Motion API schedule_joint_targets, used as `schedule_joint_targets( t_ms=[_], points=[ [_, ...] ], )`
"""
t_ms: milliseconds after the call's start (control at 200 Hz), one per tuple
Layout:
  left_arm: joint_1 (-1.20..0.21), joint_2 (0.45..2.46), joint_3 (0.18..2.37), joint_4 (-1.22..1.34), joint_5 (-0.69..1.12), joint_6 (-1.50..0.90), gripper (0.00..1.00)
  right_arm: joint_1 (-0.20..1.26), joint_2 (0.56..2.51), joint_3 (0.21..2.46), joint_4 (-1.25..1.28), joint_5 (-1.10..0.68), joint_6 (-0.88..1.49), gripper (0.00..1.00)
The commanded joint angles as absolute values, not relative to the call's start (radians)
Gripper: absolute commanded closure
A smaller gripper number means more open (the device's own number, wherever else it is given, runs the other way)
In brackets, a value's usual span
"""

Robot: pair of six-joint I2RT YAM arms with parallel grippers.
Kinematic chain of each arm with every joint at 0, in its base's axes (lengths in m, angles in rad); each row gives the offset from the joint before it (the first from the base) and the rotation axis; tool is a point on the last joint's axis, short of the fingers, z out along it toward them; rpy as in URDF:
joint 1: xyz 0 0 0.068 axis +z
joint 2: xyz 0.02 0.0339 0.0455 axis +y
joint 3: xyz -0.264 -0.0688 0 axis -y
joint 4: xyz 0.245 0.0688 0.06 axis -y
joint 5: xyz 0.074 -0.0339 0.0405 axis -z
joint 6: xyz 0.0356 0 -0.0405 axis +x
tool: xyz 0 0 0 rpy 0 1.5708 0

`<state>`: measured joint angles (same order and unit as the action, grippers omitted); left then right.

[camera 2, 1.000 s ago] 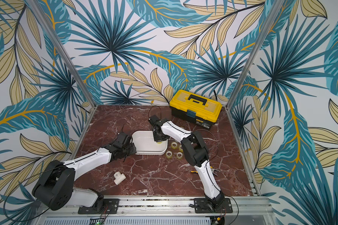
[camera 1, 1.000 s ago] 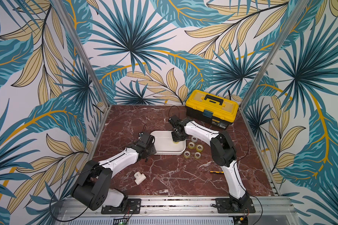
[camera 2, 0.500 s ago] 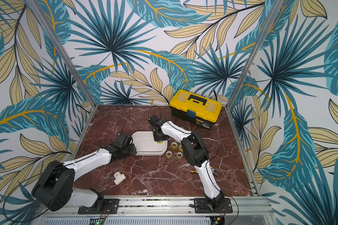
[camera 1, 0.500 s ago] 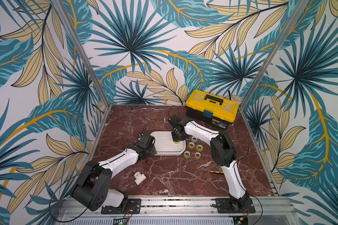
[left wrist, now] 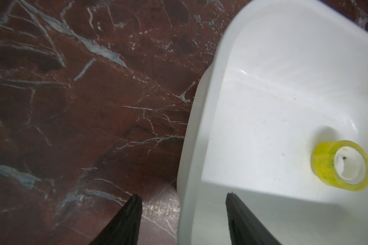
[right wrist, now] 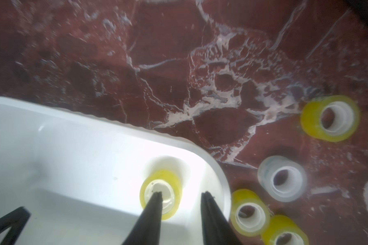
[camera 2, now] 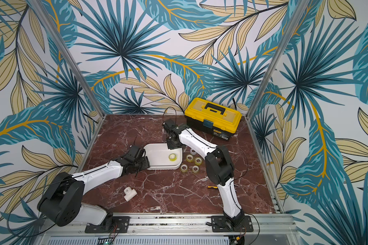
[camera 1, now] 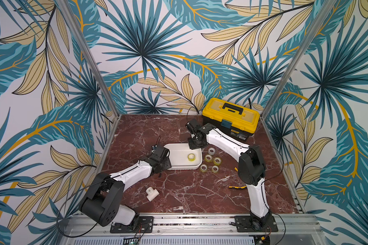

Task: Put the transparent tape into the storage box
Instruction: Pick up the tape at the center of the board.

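The right gripper (camera 1: pixel 194 144) hangs over the far right corner of the storage box (camera 1: pixel 179 168) in a top view. One roll of transparent tape (camera 1: pixel 191 156) lies flat on the box floor, just nearer than the gripper. Five more rolls (camera 1: pixel 208 157) cluster on the table (camera 1: pixel 179 191) just right of the box, within easy reach of that arm, I judge. The left gripper (camera 1: pixel 168 161) meets the box at its left end, likely to keep the light tub from sliding. Both top views agree: the right gripper (camera 2: pixel 174 145) is above the far rim, the roll (camera 2: pixel 172 157) is inside, and the loose rolls (camera 2: pixel 189 157) are outside. The yellow toolbox (camera 2: pixel 212 118) at the far right and the white pipe fitting (camera 2: pixel 130 194) at the near left play no part. In the left wrist view the left gripper (left wrist: pixel 183 195) has its jaws apart and straddles the box rim (left wrist: pixel 198 127), one finger over the table and the other inside. There is a gap on each side, so it brackets the wall rather than pinching it. In the right wrist view the right gripper (right wrist: pixel 182 193) is also spread. One fingertip (right wrist: pixel 155 203) is over the roll's (right wrist: pixel 168 178) pale core and the other is between roll and wall. It clamps nothing, and the roll rests free on the floor. Four of the loose rolls (right wrist: pixel 282 178) show beyond the rim.
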<state>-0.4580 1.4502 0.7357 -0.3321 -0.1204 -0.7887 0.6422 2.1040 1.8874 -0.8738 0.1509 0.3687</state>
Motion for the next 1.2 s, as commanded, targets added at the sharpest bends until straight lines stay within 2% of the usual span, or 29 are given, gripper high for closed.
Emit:
schedule_joint_targets(
  t_ms=[0,246,491,847,1193],
  points=[
    [-0.463,1.465,0.770,-0.325,-0.145,-0.758,0.32,0.641,2.069,1.910,-0.923,0.169,0.358,0.62],
    [-0.463,1.463,0.785,-0.322,-0.152,-0.718,0.27,0.604,2.006,1.847,-0.934,0.214,0.393,0.62],
    [-0.463,1.421,0.788,-0.329,-0.164,-0.685,0.23,0.468,1.949,1.681,-0.913,0.183,0.442,0.65],
    [-0.463,1.396,0.817,-0.344,-0.168,-0.655,0.11,0.378,2.031,1.635,-0.850,0.132,0.451,0.62],
    [-0.462,1.425,0.836,-0.359,-0.158,-0.651,0.08,0.359,2.079,1.568,-0.764,0.093,0.468,0.62]
  ],
)
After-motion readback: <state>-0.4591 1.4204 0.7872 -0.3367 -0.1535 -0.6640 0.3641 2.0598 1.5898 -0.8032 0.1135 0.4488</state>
